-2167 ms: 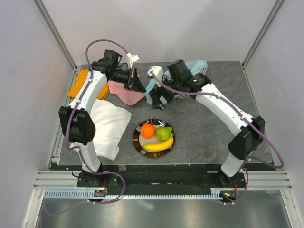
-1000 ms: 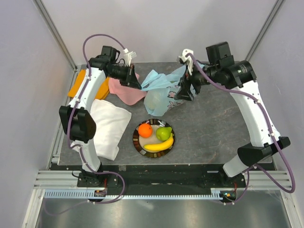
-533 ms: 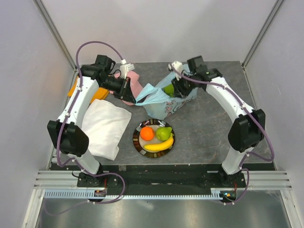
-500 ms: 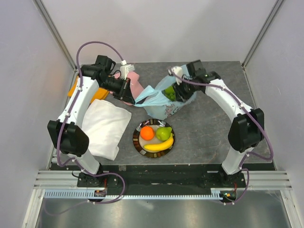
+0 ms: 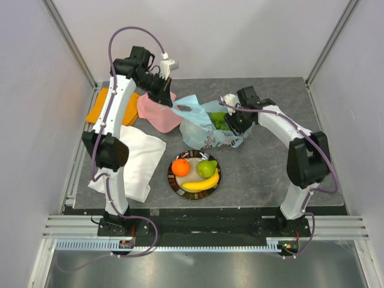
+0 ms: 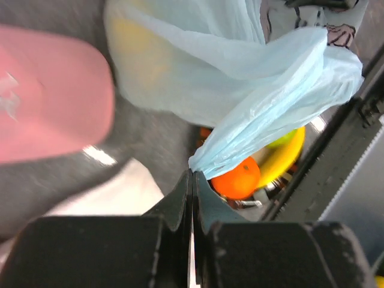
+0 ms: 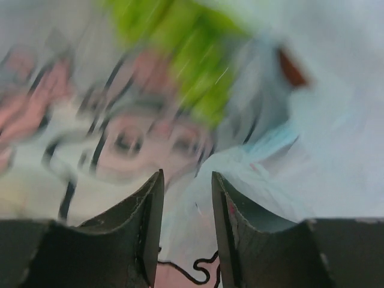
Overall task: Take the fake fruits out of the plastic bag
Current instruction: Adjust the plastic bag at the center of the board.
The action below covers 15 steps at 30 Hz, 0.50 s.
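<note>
The plastic bag, light blue with pink prints, lies behind the plate. My left gripper is shut on the bag's handle and holds it up and to the left. My right gripper sits at the bag's right side by its mouth. Its jaws stand partly apart, with bag film between them. A green fruit shows inside the bag, a blurred green shape just past the right fingertips. On the plate lie an orange, a green pear and a banana.
A pink cap lies to the left of the bag. An orange cloth is at the far left, and a white folded cloth lies left of the plate. Frame posts and walls close in the table.
My left gripper has moved a little to the left with the handle, stretching the bag. My right gripper has dropped to the bag's right side, and its jaws have narrowed.
</note>
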{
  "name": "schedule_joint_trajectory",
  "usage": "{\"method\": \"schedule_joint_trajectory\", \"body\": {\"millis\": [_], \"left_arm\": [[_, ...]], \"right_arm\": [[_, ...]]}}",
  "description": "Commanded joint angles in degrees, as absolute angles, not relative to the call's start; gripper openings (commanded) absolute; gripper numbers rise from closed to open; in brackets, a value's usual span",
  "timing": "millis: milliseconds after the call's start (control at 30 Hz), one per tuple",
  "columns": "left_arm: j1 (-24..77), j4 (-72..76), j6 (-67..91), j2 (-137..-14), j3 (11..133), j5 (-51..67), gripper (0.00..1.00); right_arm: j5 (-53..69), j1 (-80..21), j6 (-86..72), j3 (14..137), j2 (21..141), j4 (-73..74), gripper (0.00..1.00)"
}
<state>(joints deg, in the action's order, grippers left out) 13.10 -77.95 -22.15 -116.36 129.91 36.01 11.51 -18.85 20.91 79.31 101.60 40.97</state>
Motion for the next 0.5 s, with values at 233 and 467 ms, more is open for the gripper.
{"method": "schedule_joint_trajectory", "body": {"millis": [233,467], "left_arm": [[17.1,-65.0,-22.7,-118.6,140.0,41.9,0.02],[18.9,-78.9,-36.5,-104.1,114.4,44.5,0.02]], "right_arm": [[-6.1,-9.6,12.3,86.1,107.8,29.9,0.45],[-3.3,-6.8,11.3,69.1,87.6,33.1,0.46]]}}
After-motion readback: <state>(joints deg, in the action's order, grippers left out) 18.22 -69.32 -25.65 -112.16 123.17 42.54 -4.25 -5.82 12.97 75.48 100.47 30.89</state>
